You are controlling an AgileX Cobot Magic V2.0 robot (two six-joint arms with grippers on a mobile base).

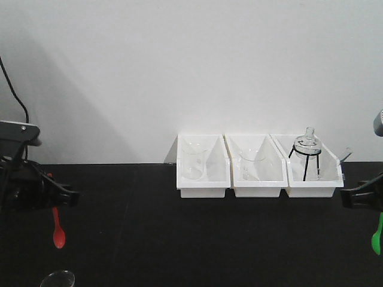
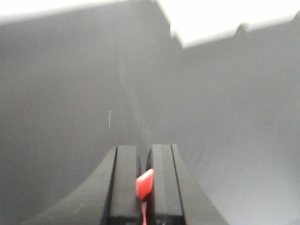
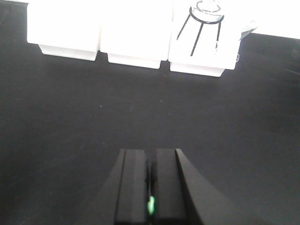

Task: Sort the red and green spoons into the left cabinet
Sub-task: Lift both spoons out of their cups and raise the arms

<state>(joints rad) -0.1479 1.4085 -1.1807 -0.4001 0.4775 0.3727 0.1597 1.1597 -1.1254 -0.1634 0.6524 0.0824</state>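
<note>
The red spoon (image 1: 57, 230) hangs bowl down from my left gripper (image 1: 62, 199) at the far left, above the black table. In the left wrist view the red spoon (image 2: 145, 183) is pinched between the black fingers of my left gripper (image 2: 144, 152). At the far right, the green spoon (image 1: 377, 236) hangs from my right gripper (image 1: 354, 198). In the right wrist view a sliver of the green spoon (image 3: 150, 205) shows in the narrow gap of my right gripper (image 3: 150, 155). The left cabinet is out of view.
Three white bins (image 1: 258, 167) stand in a row at the back of the black table (image 1: 191, 239). Two hold glass beakers, and the right one holds a glass flask on a black stand (image 1: 307, 152). A glass rim (image 1: 57, 279) shows at the bottom left.
</note>
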